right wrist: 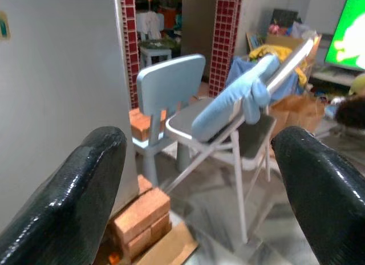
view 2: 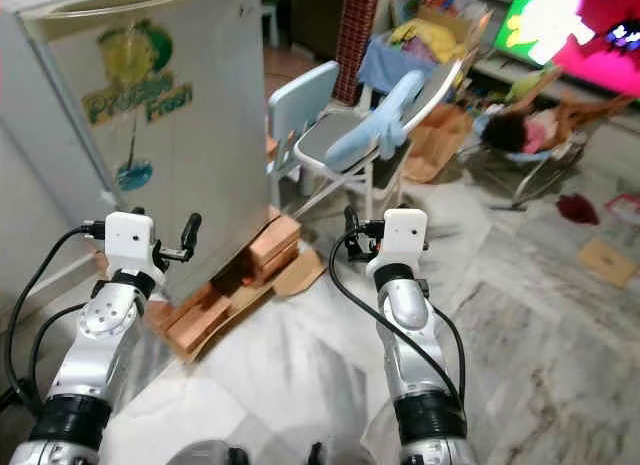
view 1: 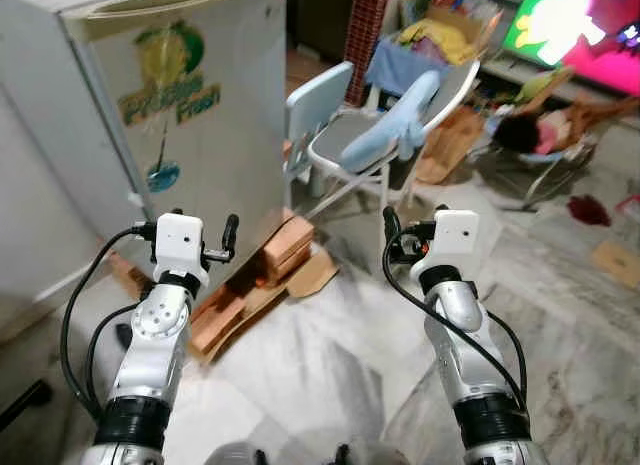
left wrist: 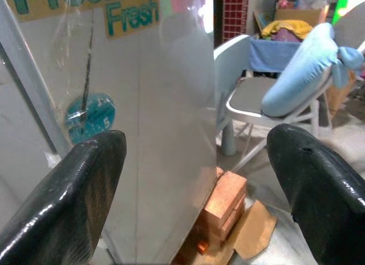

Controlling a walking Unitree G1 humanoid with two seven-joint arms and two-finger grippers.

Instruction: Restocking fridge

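A pale fridge point(view 1: 190, 115) with a green and yellow "Fresh" sticker stands at the left, its door closed. Its near corner rests on orange bricks point(view 1: 285, 247) and flattened cardboard point(view 1: 235, 310). My left gripper point(view 1: 186, 229) is raised just in front of the fridge door, open, with nothing between its fingers point(left wrist: 68, 202). My right gripper point(view 1: 425, 230) is held up at the same height to the right, away from the fridge and facing the chairs. It is open too, and its fingers point(right wrist: 319, 191) hold nothing.
A grey folding chair point(view 1: 370, 135) with a light blue cushion point(view 1: 400, 120) stands right of the fridge, with a small pale blue plastic chair point(view 1: 315, 105) beside it. Farther right a person point(view 1: 540, 130) lies on a low blue seat below a bright screen point(view 1: 585, 30). Marble floor spreads ahead.
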